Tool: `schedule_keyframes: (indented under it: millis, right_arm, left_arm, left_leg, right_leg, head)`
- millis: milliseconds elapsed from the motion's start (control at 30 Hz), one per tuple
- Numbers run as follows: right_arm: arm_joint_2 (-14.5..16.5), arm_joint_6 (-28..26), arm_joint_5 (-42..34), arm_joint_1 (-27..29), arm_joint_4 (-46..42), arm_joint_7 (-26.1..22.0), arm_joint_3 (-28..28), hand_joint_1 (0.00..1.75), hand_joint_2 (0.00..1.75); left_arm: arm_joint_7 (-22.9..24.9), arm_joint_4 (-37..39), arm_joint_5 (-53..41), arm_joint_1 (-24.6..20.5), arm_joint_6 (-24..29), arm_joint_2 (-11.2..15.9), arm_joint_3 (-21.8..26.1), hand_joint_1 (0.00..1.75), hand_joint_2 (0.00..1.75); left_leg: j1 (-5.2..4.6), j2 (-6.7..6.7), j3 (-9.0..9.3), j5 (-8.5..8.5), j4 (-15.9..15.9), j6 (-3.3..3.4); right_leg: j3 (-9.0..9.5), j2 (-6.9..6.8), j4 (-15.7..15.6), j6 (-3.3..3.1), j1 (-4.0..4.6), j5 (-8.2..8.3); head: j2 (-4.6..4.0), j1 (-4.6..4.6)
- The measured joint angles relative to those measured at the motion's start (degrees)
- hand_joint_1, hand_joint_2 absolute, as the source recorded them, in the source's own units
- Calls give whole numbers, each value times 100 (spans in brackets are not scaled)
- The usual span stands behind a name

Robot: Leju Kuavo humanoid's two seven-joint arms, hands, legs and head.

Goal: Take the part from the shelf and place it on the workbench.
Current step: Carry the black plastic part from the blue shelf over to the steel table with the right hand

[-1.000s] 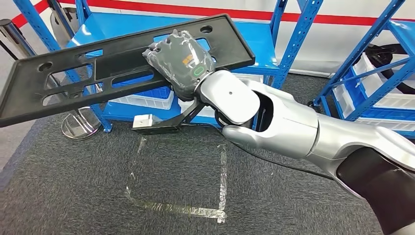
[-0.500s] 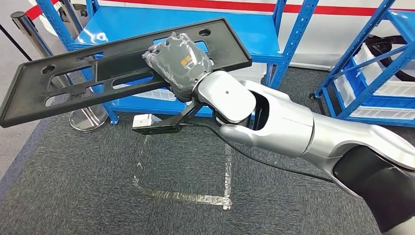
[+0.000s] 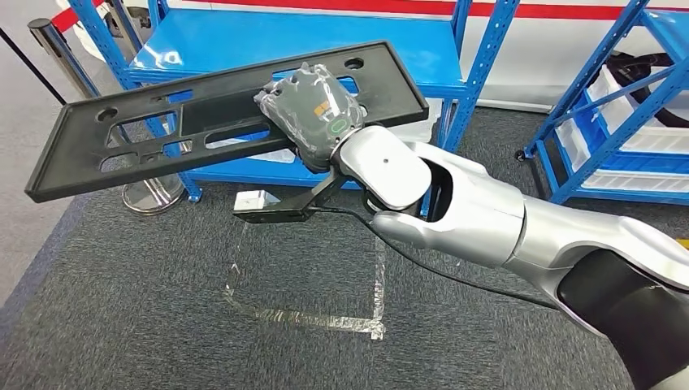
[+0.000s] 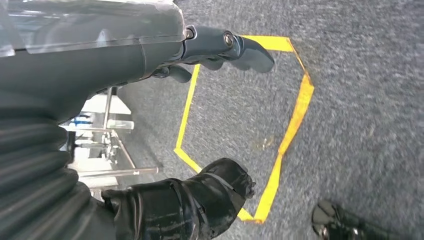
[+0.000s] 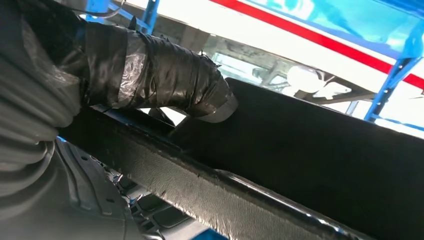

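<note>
The part [image 3: 146, 138] is a long flat black plastic panel with cut-out slots and round holes. It hangs tilted in the air in front of the blue shelf [image 3: 244, 41]. My right hand [image 3: 313, 110] grips it near its right end, with the silver arm reaching in from the lower right. In the right wrist view the taped thumb [image 5: 165, 75] presses on the part's dark edge [image 5: 310, 150]. My left hand [image 4: 100, 60] hangs over the carpet with its fingers [image 4: 225, 47] apart and nothing in it.
A second blue rack [image 3: 617, 97] with white bins [image 3: 642, 162] stands at the right. A steel post's base [image 3: 153, 193] sits by the shelf's left leg. A clear tape square [image 3: 325, 317] marks the grey carpet; yellow tape [image 4: 295, 110] marks the floor under my left hand.
The whole picture has shifted a little, so the camera has moved. My right hand keeps the same grip on the part, which stays tilted in front of the shelf.
</note>
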Motion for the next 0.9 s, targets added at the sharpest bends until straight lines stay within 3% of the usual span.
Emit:
schedule_keyframes:
  millis: [67, 133, 200, 233, 267, 333, 400, 467, 533, 600, 667, 700, 733, 800, 833, 900]
  right_arm:
    - [-1, 3, 29, -6, 1, 1, 0, 175, 175]
    - [-2, 10, 73, -2, 3, 2, 10, 175, 175]
    - [-2, 15, 108, 14, 8, 2, 43, 175, 175]
    - [-2, 16, 117, 22, 10, 2, 61, 175, 175]
    - [-2, 17, 124, 28, 11, 2, 73, 175, 175]
    - [-2, 18, 135, 31, 12, 3, 81, 175, 175]
    - [-5, 18, 142, 29, 16, 4, 81, 175, 175]
    - [-7, 19, 143, 29, 20, 4, 83, 175, 175]
    - [-9, 17, 143, 25, 24, 5, 84, 175, 175]
    - [-19, 17, 144, 20, 30, 5, 85, 175, 175]
    - [-37, 20, 144, 23, 38, 5, 96, 175, 175]
    - [-43, 20, 144, 34, 43, 5, 104, 175, 175]
    - [-48, 21, 144, 46, 46, 5, 112, 175, 175]
    - [-49, 22, 144, 64, 47, 4, 119, 175, 175]
    - [-54, 23, 144, 65, 49, 4, 118, 175, 175]
    - [-62, 32, 146, 63, 55, -2, 116, 175, 175]
  left_arm:
    - [-10, 0, 1, 1, -1, -4, -2, 0, 175]
    - [-29, 0, 4, 7, 0, -6, -2, 0, 175]
    - [-45, 0, 8, 18, 2, -1, -2, 0, 175]
    - [-50, 0, 10, 22, 2, 1, -2, 0, 175]
    - [-54, 0, 11, 25, 1, 3, -2, 0, 175]
    - [-62, 0, 11, 17, -3, 3, -2, 0, 175]
    - [-70, 0, 12, 2, -5, 3, -2, 0, 175]
    - [-75, 0, 13, 0, -6, 3, -2, 0, 175]
    - [-75, 0, 11, 9, -7, 1, -2, 0, 175]
    - [-75, 0, 10, 7, -8, -1, -3, 0, 175]
    - [-75, 0, 8, 0, -11, -1, -8, 0, 175]
    - [-74, 0, 6, -1, -13, -1, -10, 0, 175]
    - [-74, 0, 4, 0, -16, -1, -13, 0, 175]
    - [-72, 0, 2, 2, -23, -3, -14, 0, 175]
    - [-72, 0, 2, 3, -26, -4, -15, 0, 175]
    - [-69, 0, 0, -2, -27, -5, -19, 0, 175]
  left_leg:
    - [-7, 7, -119, -211, 257, -36]
    - [-7, 13, -397, -598, 931, -52]
    - [-13, 14, -593, -786, 1451, -63]
    - [-16, 19, -548, -721, 1417, -59]
    - [-20, 37, -403, -575, 1187, -46]
    - [-65, 205, 13, -291, 442, 9]
    - [-122, 328, 205, -202, 41, 86]
    - [-132, 255, 177, -170, 8, 157]
    - [-96, 167, 162, -99, -44, 218]
    - [-60, 86, 141, -31, -90, 267]
    - [-47, -12, 89, 10, -91, 285]
    - [-37, -69, 64, 24, -84, 280]
    - [-21, -129, 42, 37, -74, 268]
    - [23, -257, 15, 47, -47, 222]
    - [40, -320, -2, 50, -32, 184]
    - [56, -437, -64, 76, -5, 82]
  right_leg:
    - [11, -42, -86, -35, -34, 67]
    - [-12, -90, -100, -63, -17, 94]
    - [-46, -141, -83, -78, 14, 105]
    - [-62, -169, -67, -82, 26, 107]
    - [-75, -200, -45, -83, 36, 106]
    - [-101, -269, 15, -73, 64, 90]
    - [-132, -343, 59, -45, 95, 85]
    - [-151, -433, 65, -9, 106, 99]
    - [-196, -354, 147, 55, 85, 13]
    - [-378, -126, 570, 132, 39, -299]
    - [-667, -12, 1276, 182, -12, -659]
    - [-761, 1, 1521, 200, -37, -733]
    - [-768, 6, 1584, 215, -64, -703]
    - [-471, 62, 1070, 252, -126, -378]
    - [-267, 175, 698, 271, -158, -241]
    - [-9, 375, 186, 277, -180, -128]
  head:
    - [0, -13]
    - [0, -21]
    - [0, -20]
    - [0, -21]
    - [0, -21]
    - [0, -21]
    - [0, -15]
    - [0, -10]
    - [-1, -8]
    - [-1, -2]
    - [0, -1]
    - [0, -3]
    - [0, -3]
    - [0, -2]
    - [0, 0]
    - [0, -8]
